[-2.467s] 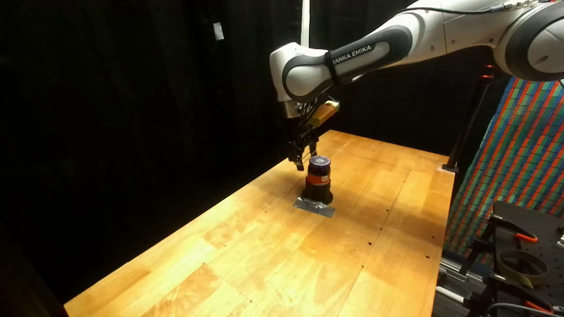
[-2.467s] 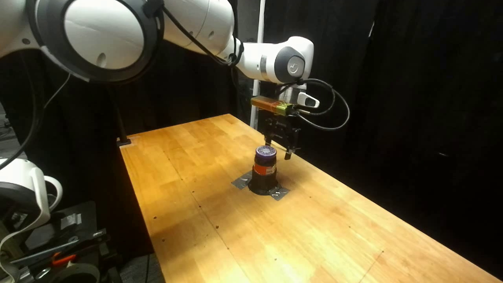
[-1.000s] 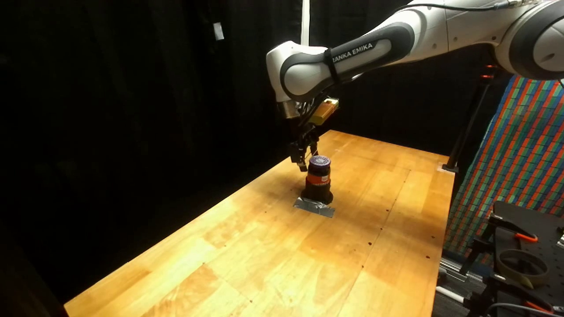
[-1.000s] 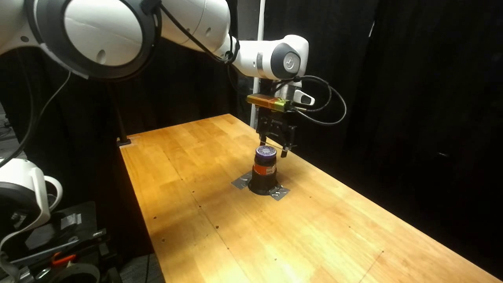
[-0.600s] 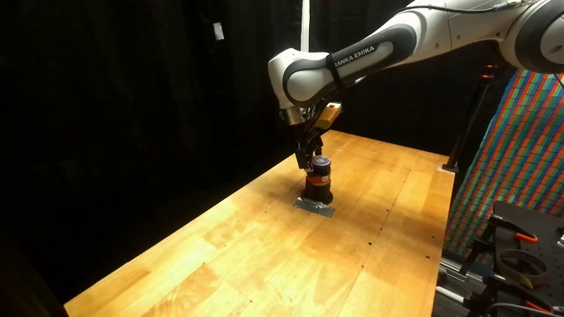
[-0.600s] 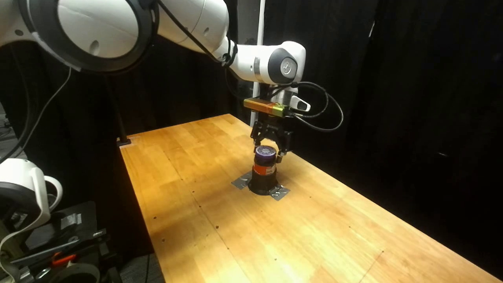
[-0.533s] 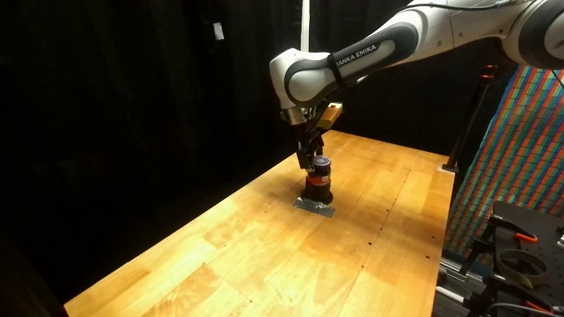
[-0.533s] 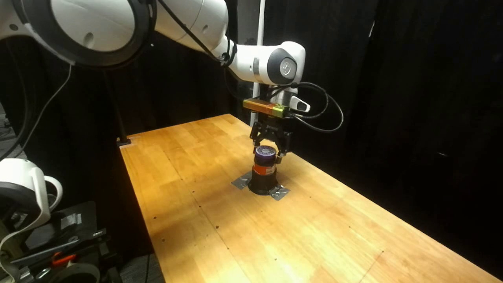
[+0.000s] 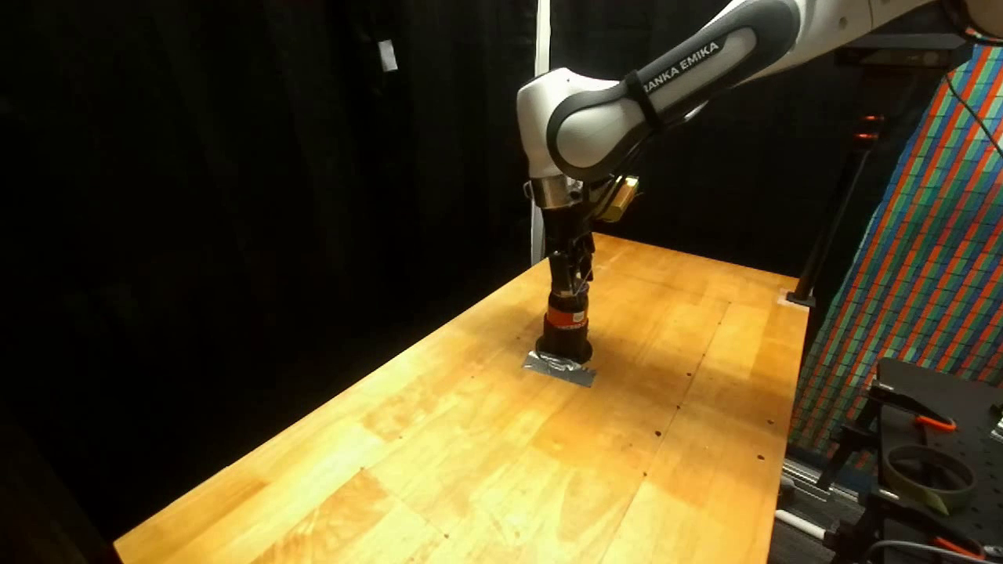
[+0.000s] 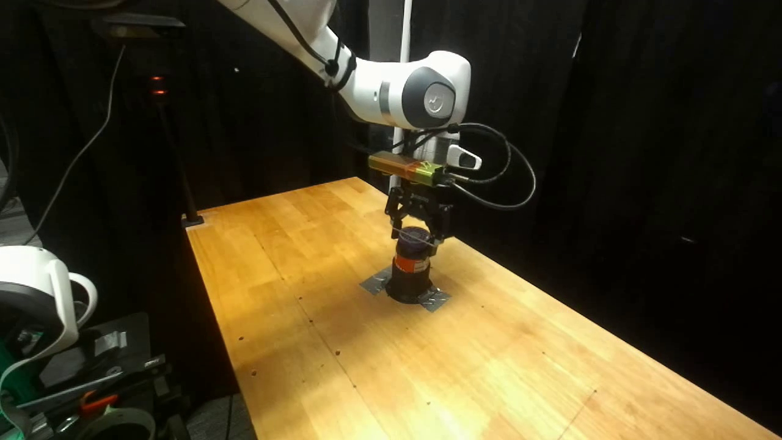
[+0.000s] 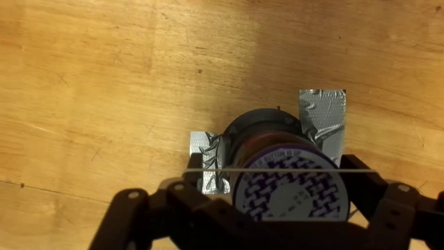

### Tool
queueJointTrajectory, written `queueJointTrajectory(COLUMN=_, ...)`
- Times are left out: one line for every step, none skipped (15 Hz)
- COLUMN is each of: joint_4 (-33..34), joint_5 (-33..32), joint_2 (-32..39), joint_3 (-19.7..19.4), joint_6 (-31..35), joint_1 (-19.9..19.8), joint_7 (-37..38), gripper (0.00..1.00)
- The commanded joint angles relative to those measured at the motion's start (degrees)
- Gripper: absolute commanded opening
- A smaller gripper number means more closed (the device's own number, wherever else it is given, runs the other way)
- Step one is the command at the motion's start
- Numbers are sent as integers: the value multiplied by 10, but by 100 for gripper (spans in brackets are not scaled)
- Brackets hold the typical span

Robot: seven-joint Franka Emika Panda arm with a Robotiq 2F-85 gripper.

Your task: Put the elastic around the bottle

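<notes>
The bottle (image 9: 566, 319) stands upright on the table in both exterior views (image 10: 410, 264), with an orange band and a dark base. Its purple-white lid (image 11: 289, 199) shows in the wrist view, its near part hidden by the gripper. My gripper (image 11: 273, 162) is open, with its fingers spread on either side of the lid. In both exterior views the gripper (image 9: 577, 287) is right over the bottle's top (image 10: 415, 244). The thin pale elastic (image 11: 289, 170) is stretched straight between the fingers and crosses over the lid. Whether the right finger touches the lid I cannot tell.
Grey tape strips (image 11: 324, 114) hold the bottle's base to the wooden table (image 9: 470, 454). A side stand with a tape roll (image 9: 930, 474) is beyond the table's edge. A white kettle-like object (image 10: 36, 293) stands off the table.
My gripper has come from behind the bottle to over its top and stands more upright. The elastic now crosses over the lid. The bottle has not moved.
</notes>
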Motion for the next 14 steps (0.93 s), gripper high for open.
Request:
queueJointTrajectory(joint_4=-137, joint_5=-6, joint_2=-90, joint_3=8, joint_6=69, joint_1=-19, joint_7=-6, gripper=100)
queueJointTrajectory(joint_4=-165, joint_5=-6, joint_2=-106, joint_3=9, joint_6=87, joint_1=-21, joint_7=-9, gripper=100)
queueJointTrajectory(joint_4=-193, joint_5=-5, joint_2=-121, joint_3=9, joint_6=102, joint_1=-24, joint_7=-11, gripper=100)
queueJointTrajectory(joint_4=-221, joint_5=-5, joint_2=-136, joint_3=10, joint_6=117, joint_1=-28, joint_7=-15, gripper=100)
queueJointTrajectory(joint_4=-248, joint_5=-6, joint_2=-150, joint_3=9, joint_6=136, joint_1=-30, joint_7=-14, gripper=100)
queueJointTrajectory(joint_4=-277, joint_5=-8, joint_2=-165, joint_3=9, joint_6=157, joint_1=-32, joint_7=-16, gripper=100)
queueJointTrajectory(joint_4=-305, joint_5=-17, joint_2=-179, joint_3=6, joint_6=190, joint_1=-30, joint_7=-12, gripper=100)
queueJointTrajectory(joint_4=-334, joint_5=-24, joint_2=-192, joint_3=4, joint_6=234, joint_1=-30, joint_7=-12, gripper=75)
queueJointTrajectory(joint_4=-363, joint_5=-31, joint_2=-204, joint_3=2, joint_6=276, joint_1=-30, joint_7=-10, gripper=73)
queueJointTrajectory(joint_4=-391, joint_5=-38, joint_2=-216, joint_3=3, joint_6=318, joint_1=-30, joint_7=-12, gripper=66)
queueJointTrajectory(joint_4=-421, joint_5=-42, joint_2=-227, joint_3=3, joint_6=359, joint_1=-31, joint_7=-12, gripper=56)
queueJointTrajectory(joint_4=-451, joint_5=-48, joint_2=-238, joint_3=3, joint_6=408, joint_1=-31, joint_7=-13, gripper=49)
queueJointTrajectory(joint_4=-481, joint_5=-51, joint_2=-248, joint_3=3, joint_6=456, joint_1=-33, joint_7=-14, gripper=42)
queueJointTrajectory(joint_4=-513, joint_5=-53, joint_2=-257, joint_3=2, joint_6=505, joint_1=-34, joint_7=-15, gripper=33)
